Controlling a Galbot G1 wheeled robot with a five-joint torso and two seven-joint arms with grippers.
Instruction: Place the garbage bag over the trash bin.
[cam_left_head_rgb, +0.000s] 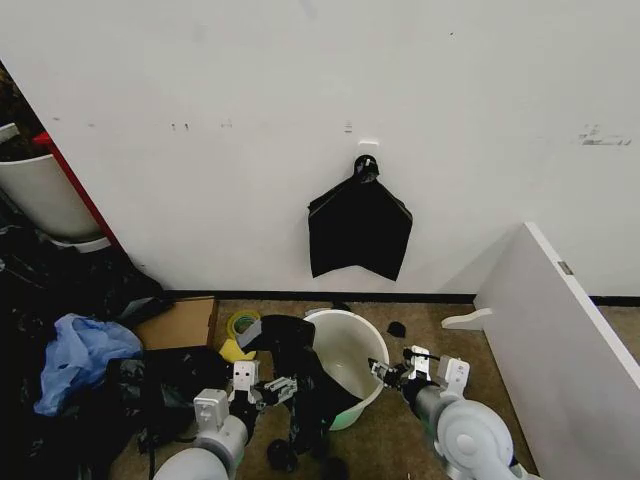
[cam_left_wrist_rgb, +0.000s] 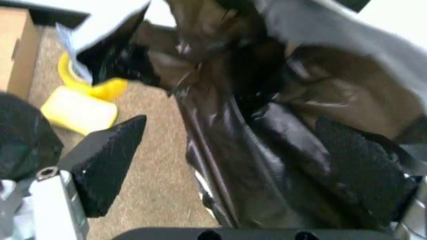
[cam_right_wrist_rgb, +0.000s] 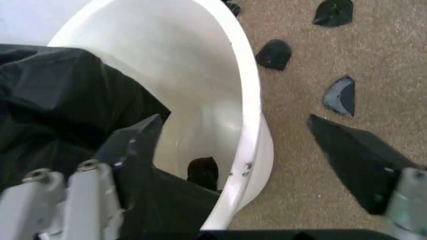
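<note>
Spread left gripper (cam_left_wrist_rgb: 233, 165) is straddling the thin, glossy black plastic garbage bag (cam_left_wrist_rgb: 267, 130): limp, slippery, likely best pinched at its hem; spread right gripper (cam_right_wrist_rgb: 247, 165) is straddling the round cream-white plastic trash bin's (cam_right_wrist_rgb: 250, 105) rim.

A scuffed white wall (cam_left_head_rgb: 300, 90) filled the upper half, with a dark baseboard (cam_left_head_rgb: 320, 296) along its foot. Brown carpet (cam_left_head_rgb: 400, 440) covered the floor. At four o'clock a white panel (cam_left_head_rgb: 560, 330) leaned; at nine o'clock sat a cardboard box (cam_left_head_rgb: 180, 322).

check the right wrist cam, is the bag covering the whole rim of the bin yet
No, the garbage bag drapes over one side only, and the trash bin rim on the other side is bare white.
</note>
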